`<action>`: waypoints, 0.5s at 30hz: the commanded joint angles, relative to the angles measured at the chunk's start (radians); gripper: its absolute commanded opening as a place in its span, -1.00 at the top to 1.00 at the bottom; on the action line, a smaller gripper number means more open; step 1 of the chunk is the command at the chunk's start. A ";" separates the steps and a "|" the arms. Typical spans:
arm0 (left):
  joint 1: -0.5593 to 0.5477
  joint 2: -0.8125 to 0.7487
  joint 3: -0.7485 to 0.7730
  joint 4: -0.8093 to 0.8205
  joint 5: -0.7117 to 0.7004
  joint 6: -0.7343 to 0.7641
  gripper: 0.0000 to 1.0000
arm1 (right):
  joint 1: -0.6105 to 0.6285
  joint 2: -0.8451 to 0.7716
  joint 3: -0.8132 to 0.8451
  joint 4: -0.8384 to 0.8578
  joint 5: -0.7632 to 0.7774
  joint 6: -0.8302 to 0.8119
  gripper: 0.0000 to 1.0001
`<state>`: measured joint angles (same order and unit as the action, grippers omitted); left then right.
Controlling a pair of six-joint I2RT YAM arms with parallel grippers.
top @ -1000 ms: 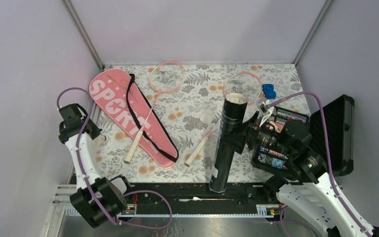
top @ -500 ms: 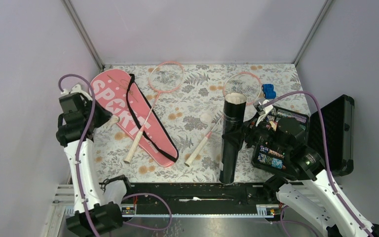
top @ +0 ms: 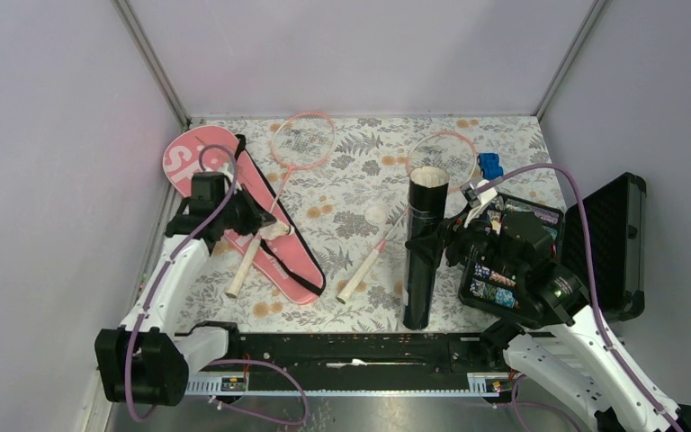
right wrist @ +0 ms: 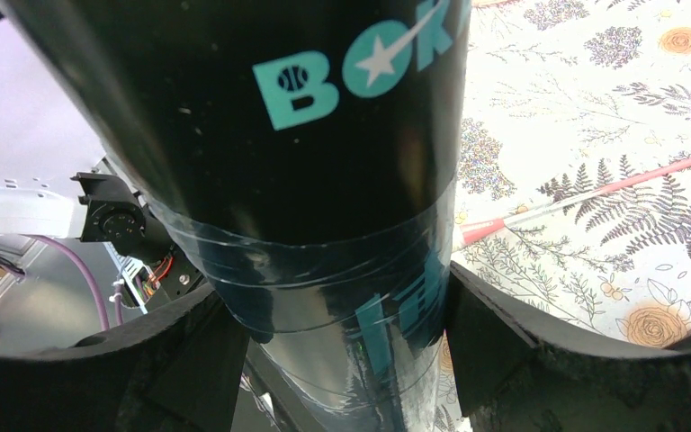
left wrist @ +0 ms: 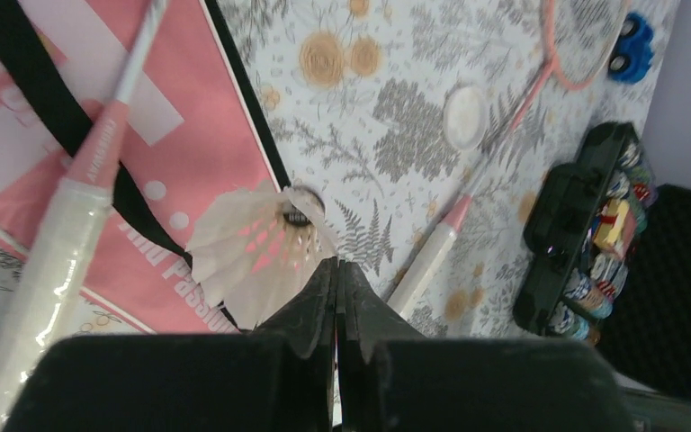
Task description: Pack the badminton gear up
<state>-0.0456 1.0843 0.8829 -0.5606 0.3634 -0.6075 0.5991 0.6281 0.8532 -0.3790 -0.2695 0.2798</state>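
Left gripper, jaws pressed together, seemingly pinches the feather shuttlecock by its skirt edge just ahead of its tips, with the pink bag beneath. Right gripper clamps the upright black tube mid-height between its jaws.

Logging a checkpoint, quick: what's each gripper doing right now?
Left gripper: closed, pinching a white shuttlecock at its feathers.
Right gripper: closed around the black tube, which stands roughly upright.

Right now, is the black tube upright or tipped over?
Upright: the black tube points its open mouth upward, base down near the table's front edge, with the right gripper shut around its middle.
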 commanded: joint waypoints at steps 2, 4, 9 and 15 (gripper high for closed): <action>-0.045 0.027 -0.131 0.180 0.030 -0.032 1.00 | -0.005 0.013 0.017 0.071 -0.003 -0.006 0.32; -0.046 0.039 -0.183 0.204 0.028 -0.030 1.00 | -0.004 0.017 0.021 0.074 -0.005 -0.008 0.31; -0.046 0.056 -0.201 0.182 -0.037 0.024 0.69 | -0.004 0.019 0.018 0.087 -0.016 -0.007 0.31; -0.046 0.070 -0.224 0.211 -0.064 0.035 0.28 | -0.004 0.017 0.033 0.088 -0.020 -0.004 0.31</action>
<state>-0.0910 1.1477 0.6708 -0.4339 0.3252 -0.5892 0.5991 0.6537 0.8532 -0.3691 -0.2741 0.2798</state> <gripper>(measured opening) 0.314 0.774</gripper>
